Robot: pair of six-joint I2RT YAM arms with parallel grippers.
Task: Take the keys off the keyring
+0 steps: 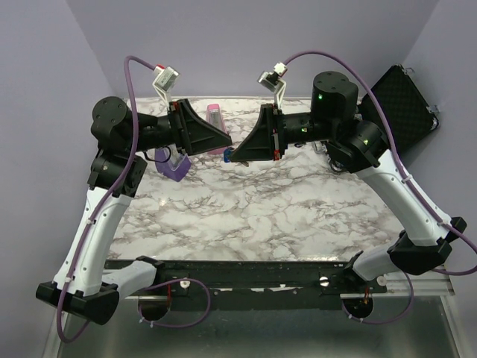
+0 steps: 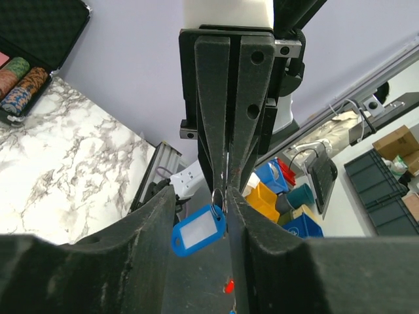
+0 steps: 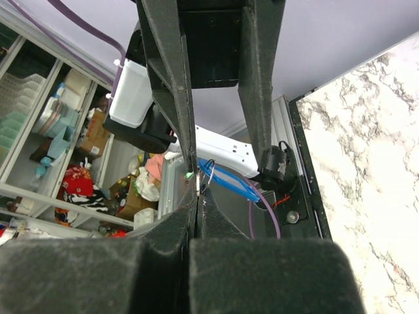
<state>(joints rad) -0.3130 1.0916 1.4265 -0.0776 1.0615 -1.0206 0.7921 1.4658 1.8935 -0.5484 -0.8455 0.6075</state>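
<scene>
The keys [image 2: 198, 229] are a small bright-blue oblong tag hanging from a thin metal keyring [image 2: 219, 196]. Both are held in the air above the marble table [image 1: 261, 216]. My right gripper [image 3: 198, 201] is shut on the keyring [image 3: 208, 175], and the blue tag [image 3: 230, 184] trails off beside its tips. In the left wrist view it [image 2: 224, 186] comes down from the top. My left gripper [image 2: 201, 196] faces it with its jaws apart, and the blue tag hangs in the gap between its fingers. The two grippers meet tip to tip in the top view [image 1: 230, 151].
A pink wedge [image 1: 215, 119] lies at the back of the table behind the grippers. A purple wedge [image 1: 176, 168] lies under the left arm. An open black case [image 1: 402, 97] stands at the back right, with stacked chips [image 2: 19, 82] in it.
</scene>
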